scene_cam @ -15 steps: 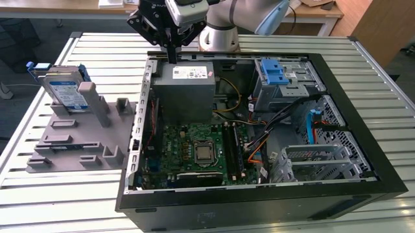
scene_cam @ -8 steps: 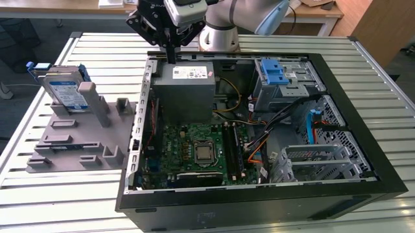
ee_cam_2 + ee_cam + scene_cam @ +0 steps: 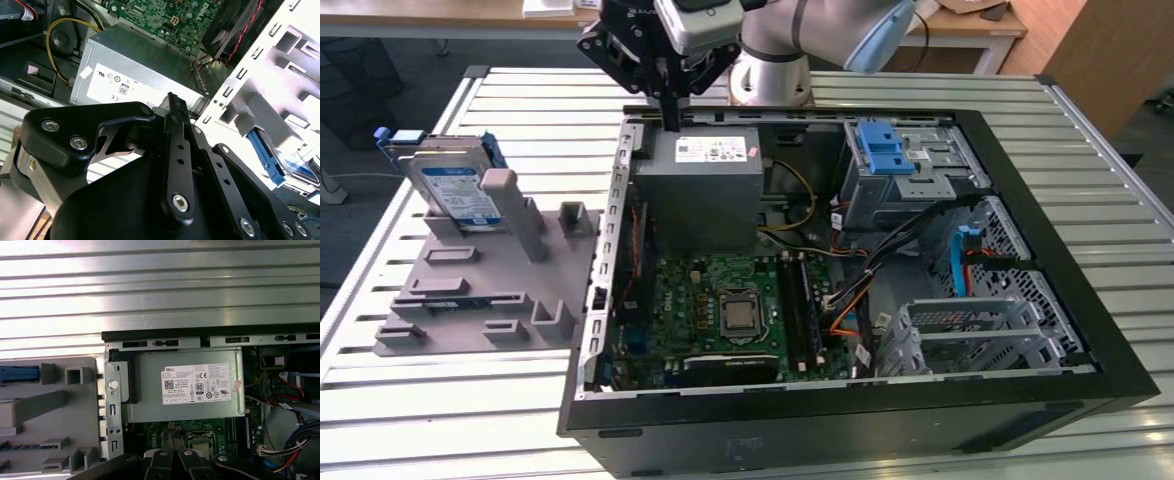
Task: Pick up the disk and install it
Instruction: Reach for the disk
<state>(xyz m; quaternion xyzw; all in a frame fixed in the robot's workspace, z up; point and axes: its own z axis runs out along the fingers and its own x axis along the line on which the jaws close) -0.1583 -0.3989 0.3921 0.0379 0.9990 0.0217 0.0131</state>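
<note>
The claw (image 3: 671, 122) hangs with its fingers together on nothing, tips just over the far rim of the open computer case (image 3: 854, 412). In the exterior view the power-supply box (image 3: 704, 195) lies at six o'clock of it. The disk (image 3: 454, 192) stands upright in the grey fixture plate (image 3: 480, 290) on the tabletop (image 3: 454, 425), near eight o'clock and well apart. By this the pick-up is not yet begun, and the installing is all left. The arm (image 3: 774, 60) reaches in from twelve o'clock, its wrist pointing down.
</note>
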